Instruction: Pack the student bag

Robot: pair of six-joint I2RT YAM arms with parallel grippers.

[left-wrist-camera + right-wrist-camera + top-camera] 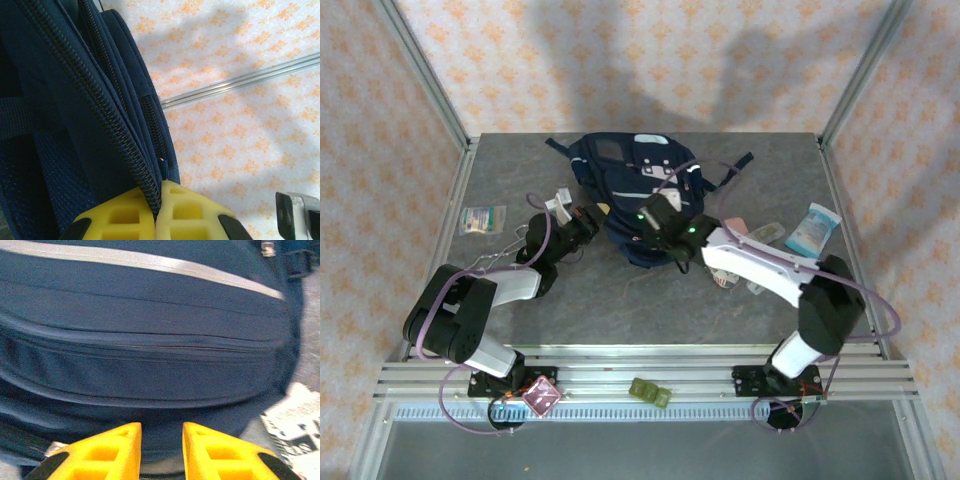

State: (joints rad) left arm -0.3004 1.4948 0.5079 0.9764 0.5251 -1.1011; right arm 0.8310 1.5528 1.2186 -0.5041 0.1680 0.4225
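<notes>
The student bag, a big navy-blue backpack with a white stripe, lies at the middle back of the table. My left gripper is at its left edge. In the left wrist view the yellow fingers are shut on the bag's zipper edge, with the fabric pinched between the tips. My right gripper is at the bag's near side. Its jaws stand apart, and the bag's dark fabric lies right in front of the tips, not pinched.
A teal packet lies at the left and a light-blue packet at the right. Small items lie beside the right arm. A printed sheet sits by the bag. A green block rests on the front rail.
</notes>
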